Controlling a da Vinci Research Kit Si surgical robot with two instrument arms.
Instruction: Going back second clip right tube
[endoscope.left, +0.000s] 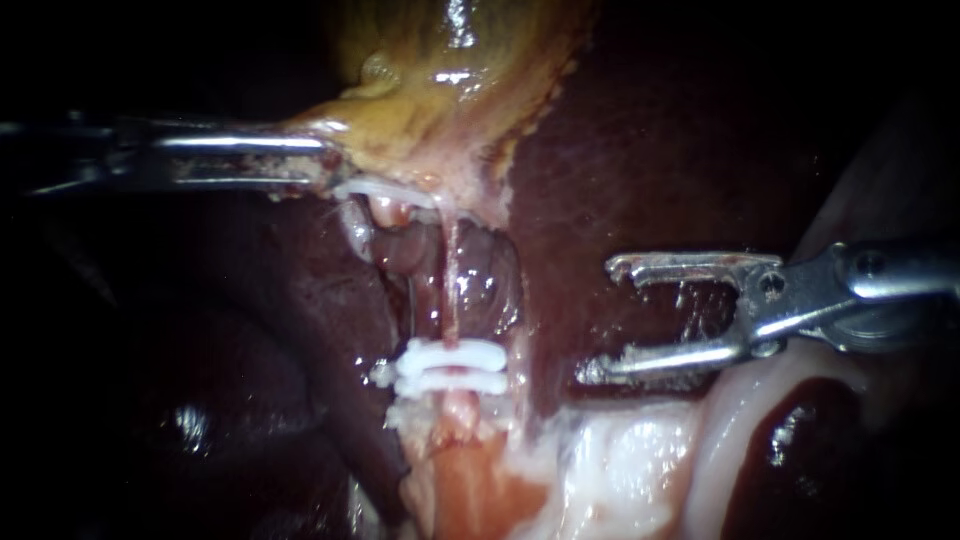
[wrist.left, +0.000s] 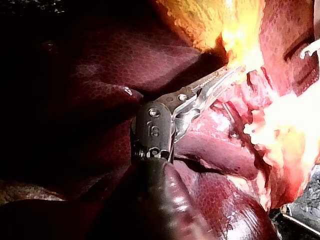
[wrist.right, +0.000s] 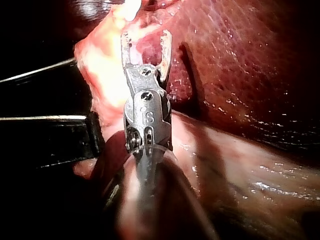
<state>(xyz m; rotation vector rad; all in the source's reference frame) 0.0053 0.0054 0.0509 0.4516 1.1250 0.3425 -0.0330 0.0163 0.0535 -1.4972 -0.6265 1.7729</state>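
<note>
Your right instrument (endoscope.left: 600, 320) hangs over the liver (endoscope.left: 640, 150), to the right of the tube (endoscope.left: 451, 290) and apart from it, with its jaws spread wide and empty. Two white clips (endoscope.left: 450, 368) lie stacked close together across the tube's lower end. Your left instrument (endoscope.left: 322, 165) is clamped on the gallbladder (endoscope.left: 440, 110) edge.

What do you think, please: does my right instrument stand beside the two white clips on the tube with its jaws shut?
Not quite: the right instrument does stand beside the two white clips, but its jaws are open and empty, as the endoscope view shows.
</note>
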